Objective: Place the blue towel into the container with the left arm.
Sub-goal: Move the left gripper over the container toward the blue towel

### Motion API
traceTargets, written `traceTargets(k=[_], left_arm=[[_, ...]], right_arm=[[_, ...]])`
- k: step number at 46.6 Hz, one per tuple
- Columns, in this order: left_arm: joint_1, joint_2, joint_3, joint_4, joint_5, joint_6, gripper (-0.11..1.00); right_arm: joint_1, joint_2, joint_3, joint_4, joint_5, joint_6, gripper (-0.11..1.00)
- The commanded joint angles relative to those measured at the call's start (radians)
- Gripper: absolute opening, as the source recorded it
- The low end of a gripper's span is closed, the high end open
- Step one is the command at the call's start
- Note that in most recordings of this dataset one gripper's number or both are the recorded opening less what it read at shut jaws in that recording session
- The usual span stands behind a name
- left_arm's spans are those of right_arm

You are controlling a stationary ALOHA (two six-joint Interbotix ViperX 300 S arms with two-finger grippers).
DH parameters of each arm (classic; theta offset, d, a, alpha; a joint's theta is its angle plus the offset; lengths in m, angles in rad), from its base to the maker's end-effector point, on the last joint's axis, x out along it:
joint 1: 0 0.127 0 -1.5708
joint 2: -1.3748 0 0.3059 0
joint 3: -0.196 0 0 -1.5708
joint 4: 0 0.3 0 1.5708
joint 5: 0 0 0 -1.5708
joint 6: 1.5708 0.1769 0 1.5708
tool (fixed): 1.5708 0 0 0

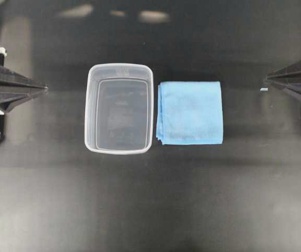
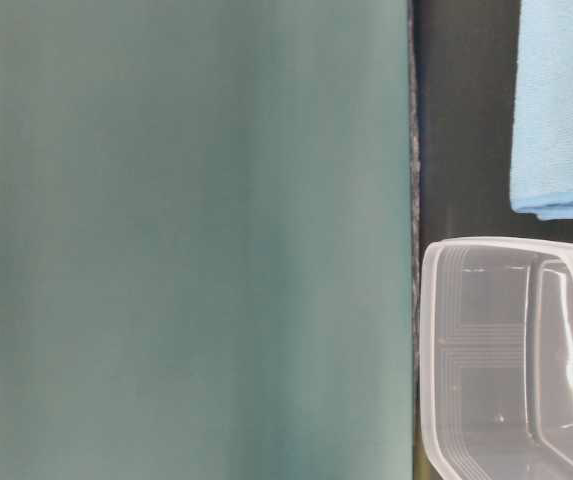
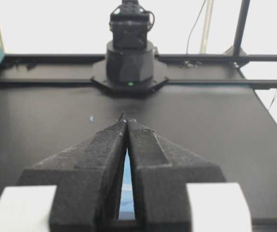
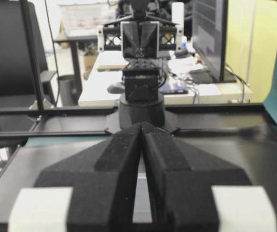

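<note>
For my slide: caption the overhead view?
Folded blue towel beside the empty container; both end effectors parked shut at the edges.

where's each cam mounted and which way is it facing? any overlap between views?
Overhead: above the table, looking straight down at the container and blue towel; left claw and right claw at the edges.
Table-level: low beside the table; container, towel, no arm shows.
Left wrist: looks along the shut left claw toward the opposite arm base.
Right wrist: same, over the shut right claw.
Shared: both exterior views show container and towel.
</note>
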State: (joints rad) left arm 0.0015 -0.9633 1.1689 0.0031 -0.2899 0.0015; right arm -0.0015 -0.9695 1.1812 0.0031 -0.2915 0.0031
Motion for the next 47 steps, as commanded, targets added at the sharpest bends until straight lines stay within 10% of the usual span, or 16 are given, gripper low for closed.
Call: traceTargets(k=[1, 31, 47], left_arm=[[0.021, 0.041, -0.092, 0.038, 0.089, -0.015, 0.06], [0.031, 0.584, -0.641, 0.04, 0.637, -0.012, 0.0], [0.028, 0.896, -0.991, 0.041, 0.997, 0.017, 0.01]], right_arm=[[0.005, 0.009, -0.018, 0.005, -0.006, 0.009, 0.01], [-0.011, -0.074, 0.035, 0.011, 0.215, 0.117, 0.03], [-0.043, -0.129, 0.057, 0.009, 0.238, 0.114, 0.74]])
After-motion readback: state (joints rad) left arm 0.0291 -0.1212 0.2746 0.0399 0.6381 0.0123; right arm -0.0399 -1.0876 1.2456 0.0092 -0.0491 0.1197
